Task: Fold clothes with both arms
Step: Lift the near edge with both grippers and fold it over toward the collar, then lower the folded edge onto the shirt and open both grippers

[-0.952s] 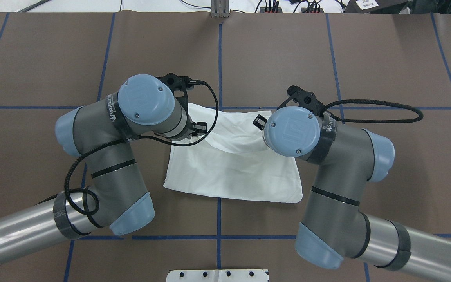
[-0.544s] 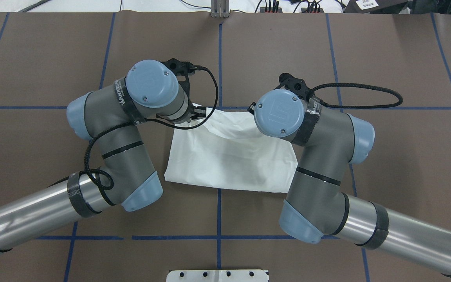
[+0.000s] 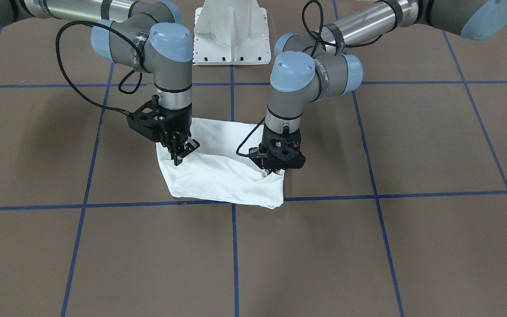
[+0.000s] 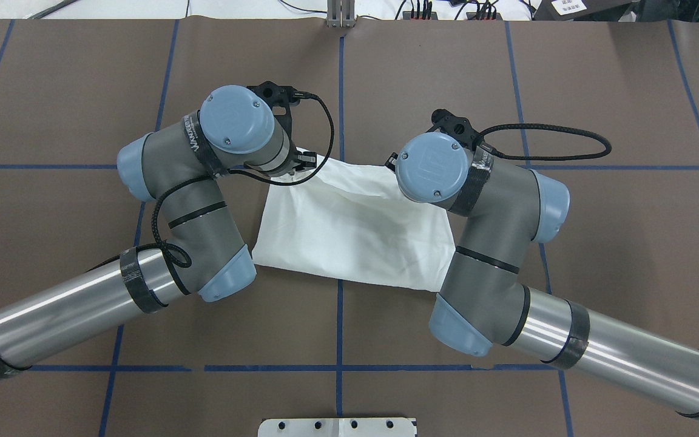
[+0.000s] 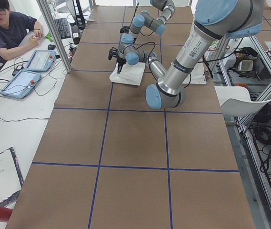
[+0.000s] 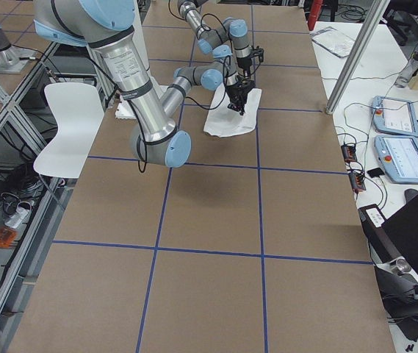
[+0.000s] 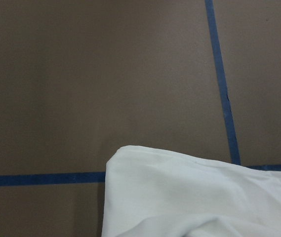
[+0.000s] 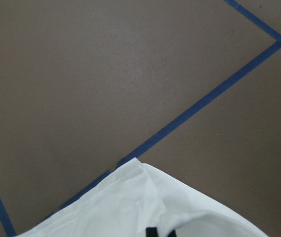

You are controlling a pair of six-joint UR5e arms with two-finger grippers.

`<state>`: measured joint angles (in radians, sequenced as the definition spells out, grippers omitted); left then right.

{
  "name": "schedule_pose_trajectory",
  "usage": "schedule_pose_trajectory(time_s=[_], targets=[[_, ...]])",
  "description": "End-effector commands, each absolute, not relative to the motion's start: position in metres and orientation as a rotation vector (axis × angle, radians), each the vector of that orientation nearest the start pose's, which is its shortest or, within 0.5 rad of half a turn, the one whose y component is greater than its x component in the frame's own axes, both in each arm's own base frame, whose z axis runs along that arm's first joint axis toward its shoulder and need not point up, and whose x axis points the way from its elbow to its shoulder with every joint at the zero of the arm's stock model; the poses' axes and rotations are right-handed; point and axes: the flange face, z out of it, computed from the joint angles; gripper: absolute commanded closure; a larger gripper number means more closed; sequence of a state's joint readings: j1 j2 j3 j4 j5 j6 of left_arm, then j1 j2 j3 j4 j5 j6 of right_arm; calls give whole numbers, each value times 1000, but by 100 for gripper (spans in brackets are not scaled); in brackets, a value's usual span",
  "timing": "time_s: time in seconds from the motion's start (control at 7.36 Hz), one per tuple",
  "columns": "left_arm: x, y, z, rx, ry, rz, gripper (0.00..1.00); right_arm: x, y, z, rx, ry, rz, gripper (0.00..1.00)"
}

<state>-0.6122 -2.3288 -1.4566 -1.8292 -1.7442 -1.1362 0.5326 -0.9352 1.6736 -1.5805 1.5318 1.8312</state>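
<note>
The white shirt (image 4: 349, 224) lies folded into a rough rectangle on the brown table, plain side up (image 3: 222, 178). My left gripper (image 4: 301, 165) is at its far left corner and my right gripper (image 4: 391, 164) at its far right corner. In the front-facing view the left gripper (image 3: 274, 171) points straight down, shut on a pinch of cloth that rises to it. The right gripper (image 3: 182, 154) also hangs low over the shirt, shut on its edge. Both wrist views show a shirt corner (image 7: 189, 197) (image 8: 130, 207) close below, on the table.
Blue tape lines (image 4: 340, 91) grid the brown table cover. The white pedestal base (image 3: 231, 35) stands behind the shirt on the robot's side. A person (image 5: 6, 28) sits at a side table with tablets (image 5: 28, 71). A white chair (image 6: 65, 118) stands beside the table.
Both arms have moved away from the robot's base, carrying the shirt's upper layer to its far edge. The raised fold now lies flatter and the shirt looks smoother.
</note>
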Motion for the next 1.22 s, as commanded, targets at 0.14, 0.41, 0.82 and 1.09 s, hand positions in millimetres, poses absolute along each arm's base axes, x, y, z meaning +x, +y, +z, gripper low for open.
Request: schedule_pose_trajectory(time_s=[0.14, 0.41, 0.82, 1.09], targets=[[522, -526, 209, 363, 898, -46, 0, -496, -491, 250, 62, -767, 692, 0], [500, -509, 223, 377, 908, -27, 0, -461, -496, 235, 47, -819, 627, 0], [549, -498, 248, 323, 849, 8, 0, -447, -482, 247, 49, -822, 588, 0], [577, -520, 255, 307, 798, 9, 0, -447, -481, 243, 52, -829, 584, 0]])
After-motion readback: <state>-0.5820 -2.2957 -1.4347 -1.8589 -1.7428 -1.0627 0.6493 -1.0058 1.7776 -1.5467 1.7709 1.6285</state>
